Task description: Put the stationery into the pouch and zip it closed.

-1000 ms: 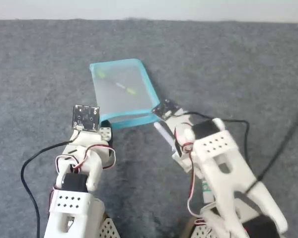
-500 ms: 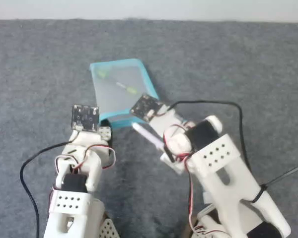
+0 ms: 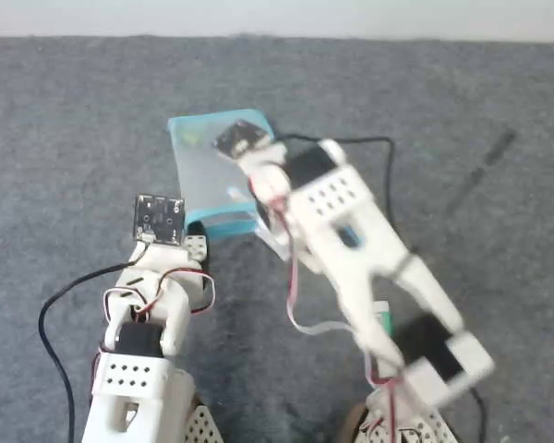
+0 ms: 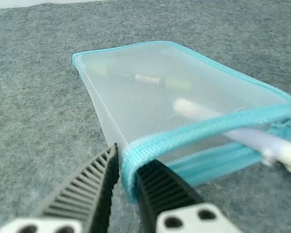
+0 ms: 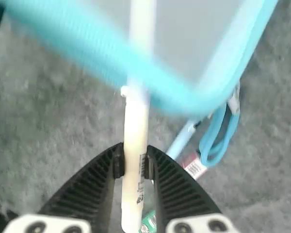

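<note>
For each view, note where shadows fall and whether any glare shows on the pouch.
High view: the light is even, and a faint slanted shadow crosses the grey mat to the right of the pouch. Left wrist view: there is no glare on the pouch mesh, and a soft shadow lies on the mat under its near rim. Right wrist view: the pen looks bright but shows no hard glare.

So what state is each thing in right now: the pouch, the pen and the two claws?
pouch: lying flat, mouth open, not zipped.
white pen: partway through the mouth, front end inside, back end outside.
small green item: inside the pouch.
left gripper: shut on the pouch's rim at a corner of the mouth.
right gripper: shut on the white pen.
</note>
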`<state>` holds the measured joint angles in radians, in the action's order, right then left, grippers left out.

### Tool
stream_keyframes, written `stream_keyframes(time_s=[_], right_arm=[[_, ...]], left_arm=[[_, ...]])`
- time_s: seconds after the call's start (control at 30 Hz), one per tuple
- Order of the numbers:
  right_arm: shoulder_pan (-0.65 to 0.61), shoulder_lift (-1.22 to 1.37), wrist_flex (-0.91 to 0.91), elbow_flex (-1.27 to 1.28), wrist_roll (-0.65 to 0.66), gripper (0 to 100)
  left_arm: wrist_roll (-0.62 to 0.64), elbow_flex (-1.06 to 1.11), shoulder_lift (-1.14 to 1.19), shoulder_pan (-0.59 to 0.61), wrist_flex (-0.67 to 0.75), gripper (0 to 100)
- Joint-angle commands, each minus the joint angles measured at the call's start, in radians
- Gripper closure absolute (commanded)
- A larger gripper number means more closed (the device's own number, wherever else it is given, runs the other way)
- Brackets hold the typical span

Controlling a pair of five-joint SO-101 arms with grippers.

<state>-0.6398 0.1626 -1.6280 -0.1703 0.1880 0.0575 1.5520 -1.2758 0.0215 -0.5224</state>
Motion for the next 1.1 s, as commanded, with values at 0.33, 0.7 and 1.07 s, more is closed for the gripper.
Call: stream_keyframes(time_s=[0.33,0.7,1.07], right_arm=[[-0.004,0.374,-0.163,-0.697,-0.124,81.5],[0.074,0.166,-0.17,-0.529,-0.003,81.6],[0.297,-0.2,-0.114,0.114,0.068,81.8]], left_arm=[[-0.051,0.013,-0.017,-0.092,0.032,99],[-0.044,0.008,-0.018,-0.026,0.054,99],[-0.044,0.008,-0.018,-0.002,0.068,99]])
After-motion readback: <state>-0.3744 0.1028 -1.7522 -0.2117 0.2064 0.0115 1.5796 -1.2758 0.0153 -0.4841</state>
